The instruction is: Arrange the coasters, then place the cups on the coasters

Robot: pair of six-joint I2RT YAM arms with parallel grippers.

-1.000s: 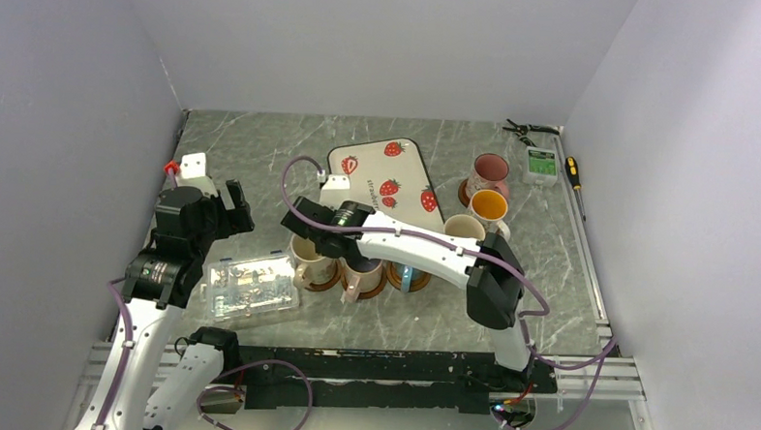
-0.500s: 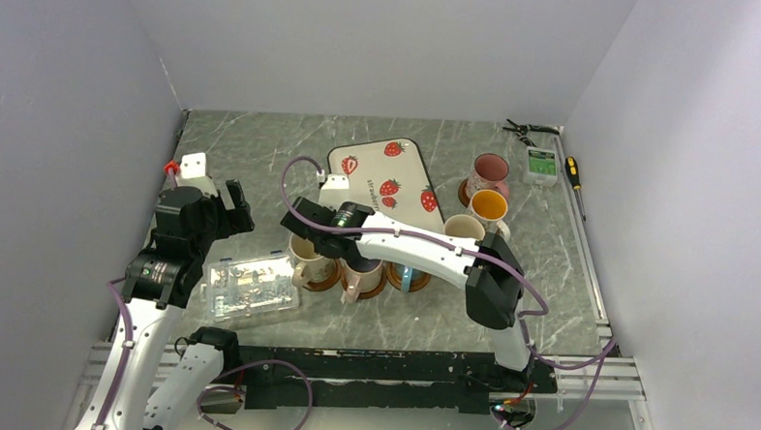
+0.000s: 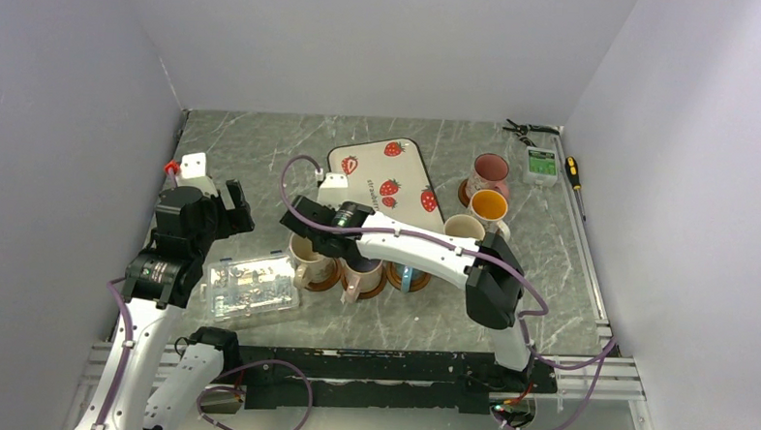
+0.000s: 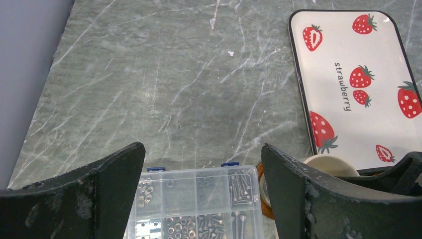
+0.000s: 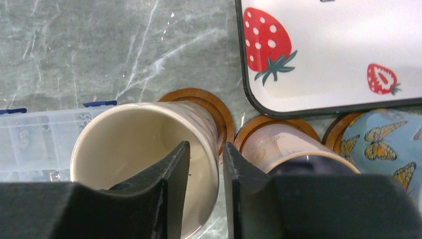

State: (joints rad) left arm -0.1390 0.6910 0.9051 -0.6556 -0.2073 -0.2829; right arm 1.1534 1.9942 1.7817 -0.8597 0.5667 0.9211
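A cream cup [image 5: 134,144] stands on a brown coaster [image 5: 211,107], first in a near row of three. My right gripper [image 5: 205,145] straddles its wall, one finger inside and one outside, slightly open with small gaps to the rim. Beside it stand a dark-inside cup [image 5: 291,144] and a blue butterfly cup [image 5: 383,144], each on a coaster. From above, that row [image 3: 360,272] lies under my right arm. A pink cup [image 3: 490,168], an orange-inside cup [image 3: 489,204] and a cream cup [image 3: 464,226] stand at the right. My left gripper [image 4: 203,149] hangs open and empty.
A clear plastic box of screws [image 3: 250,285] lies left of the cup row, just under my left gripper [image 3: 234,201]. The white strawberry tray [image 3: 385,176] lies behind the row. Hand tools and a small green device [image 3: 541,164] sit at the far right corner.
Seen from above, nothing has visibly moved; the right gripper stays at the cream cup on the left of the row.
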